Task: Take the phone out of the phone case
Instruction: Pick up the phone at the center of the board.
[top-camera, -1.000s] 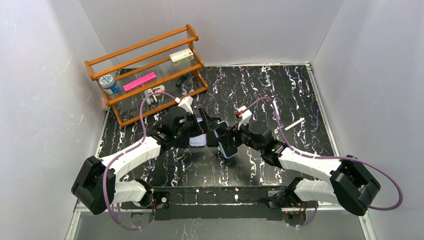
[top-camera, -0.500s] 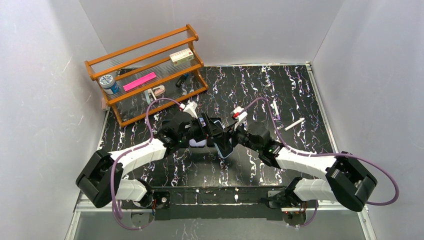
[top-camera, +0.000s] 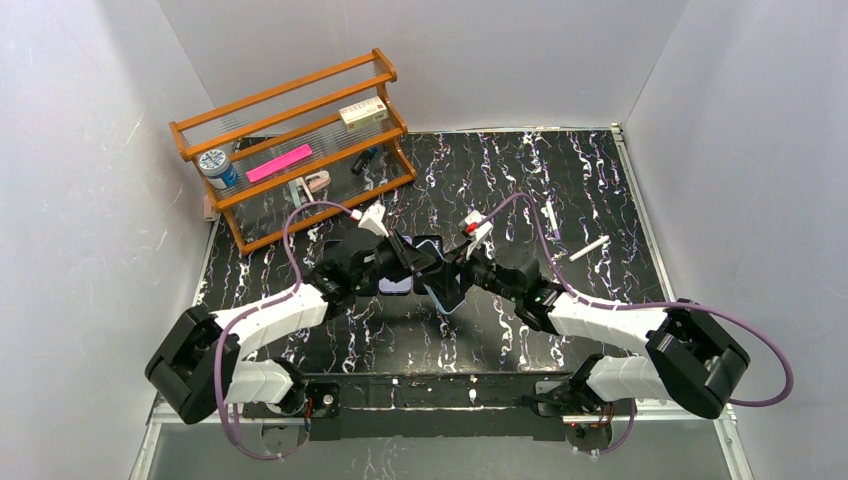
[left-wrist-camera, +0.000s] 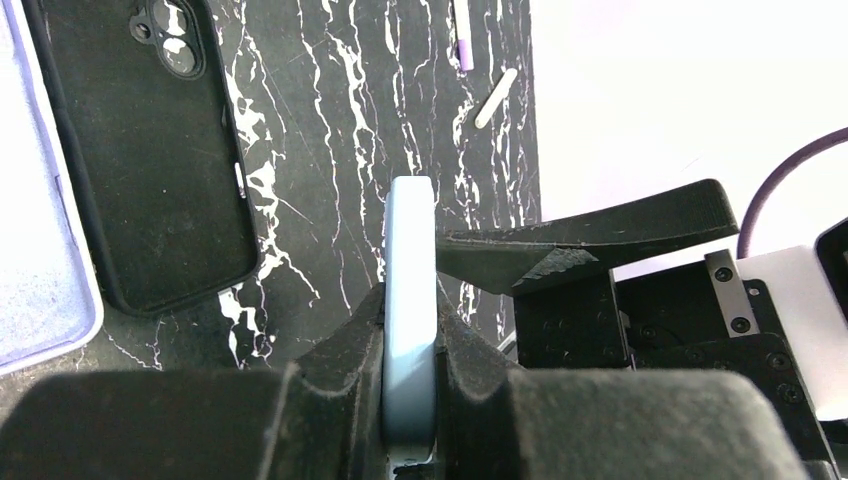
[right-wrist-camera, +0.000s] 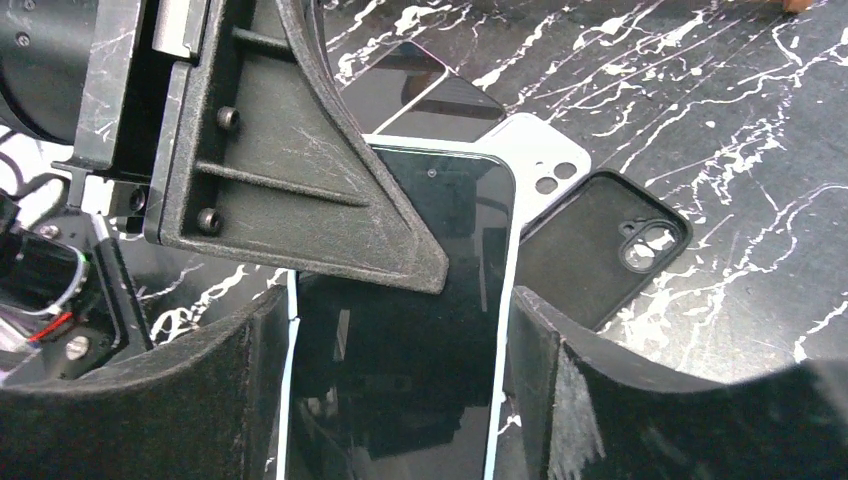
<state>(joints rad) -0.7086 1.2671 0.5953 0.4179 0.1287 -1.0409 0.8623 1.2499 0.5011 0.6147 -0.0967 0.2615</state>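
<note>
The phone (right-wrist-camera: 450, 230), dark screen showing, sits in its light-blue phone case (left-wrist-camera: 410, 230) and is held between the two arms near the middle of the black marbled table (top-camera: 560, 180). The left gripper (left-wrist-camera: 410, 320) is clenched across its thickness, one finger on the screen side and one on the back, so the left wrist view sees it edge-on. The right gripper (right-wrist-camera: 400, 380) grasps the same phone by its two long edges, fingers pressed against both sides. Beneath and beside it on the table lie a black case (left-wrist-camera: 150, 150) with its inside facing up and a lavender case (left-wrist-camera: 40, 250) just beside that. A wooden rack (top-camera: 290, 140) stands at the far left corner
</note>
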